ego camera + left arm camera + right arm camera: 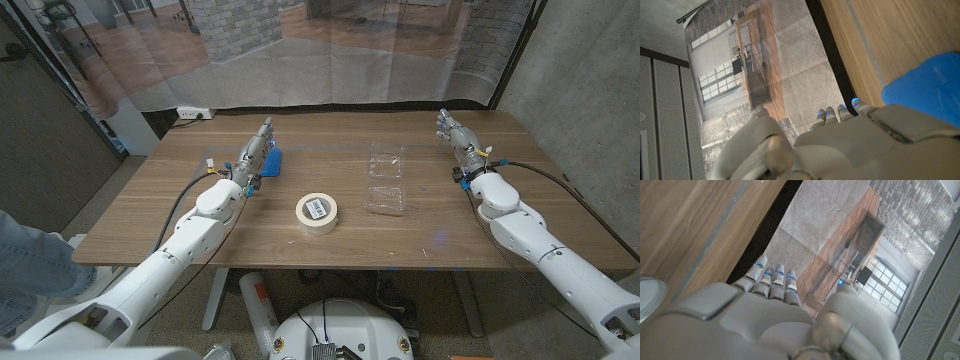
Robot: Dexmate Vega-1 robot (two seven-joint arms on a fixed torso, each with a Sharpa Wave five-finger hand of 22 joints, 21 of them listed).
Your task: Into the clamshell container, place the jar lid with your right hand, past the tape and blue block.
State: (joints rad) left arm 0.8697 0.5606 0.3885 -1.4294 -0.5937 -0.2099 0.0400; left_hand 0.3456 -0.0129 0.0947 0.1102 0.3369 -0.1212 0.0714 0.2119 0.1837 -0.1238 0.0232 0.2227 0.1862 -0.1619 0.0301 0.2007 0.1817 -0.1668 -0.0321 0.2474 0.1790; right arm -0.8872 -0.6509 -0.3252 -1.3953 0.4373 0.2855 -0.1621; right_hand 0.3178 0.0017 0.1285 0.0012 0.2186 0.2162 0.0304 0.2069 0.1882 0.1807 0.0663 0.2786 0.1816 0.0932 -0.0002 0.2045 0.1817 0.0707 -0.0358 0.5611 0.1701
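Two hands rest near the counter's point(150, 235) far edge, fingers straight, close together, holding nothing. Left hand point(257, 150) touches the blue block point(272, 160), left of the open clamshell container point(386, 178). Tape point(316, 211) lies front-left of it; right hand point(457, 137) right. Jar lid: cannot tell where.

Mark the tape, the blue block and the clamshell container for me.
tape point(317, 211): head view, on the roll's top face.
blue block point(273, 161): head view, its top.
clamshell container point(386, 200): head view, the near clear half.
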